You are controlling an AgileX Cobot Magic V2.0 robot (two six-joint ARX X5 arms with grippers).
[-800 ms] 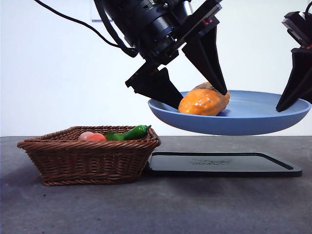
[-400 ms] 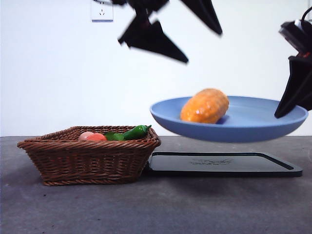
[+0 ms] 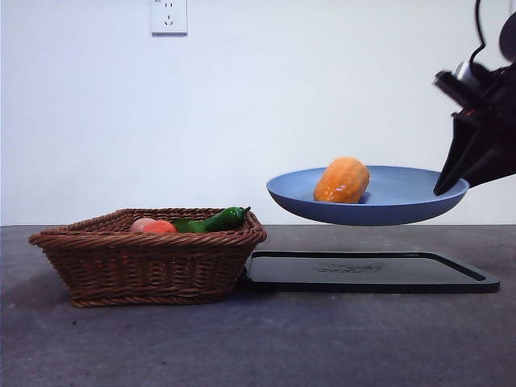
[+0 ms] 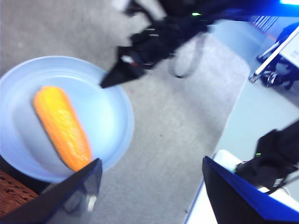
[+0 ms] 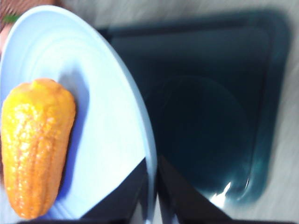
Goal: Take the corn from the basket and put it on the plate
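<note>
The grey table (image 3: 258,339) runs across the room in front of a plain white wall (image 3: 242,113), and the flat black tray (image 3: 367,272) lying on it makes a handy marker for everything else. The brown wicker basket (image 3: 149,256) sits on the table right against one end of the tray, touching or nearly touching it.

Above the tray, lifted clear of it, hangs the light-blue plate (image 3: 387,205), tilted a little. The right gripper (image 5: 153,198) has the plate by its rim at the end far from the basket: its two black jaws are pinched together on the edge, one over the rim and one under it. In the front view that arm shows as a dark shape at the plate's end, high above the tray's far corner.

The left gripper (image 4: 149,186) is up above the plate and the tray, looking down on them from a height; its jaws stand wide apart with nothing between them.

The corn (image 3: 342,180) lies on its side in the plate, towards the half nearer the basket, so it too is over the tray.

In the basket, beside the tray, a green pepper (image 3: 224,218) pokes above the rim, and a pinkish-red fruit (image 3: 152,226) sits next to it.

A white wall socket (image 3: 168,16) is fixed high on the wall, above the basket.
</note>
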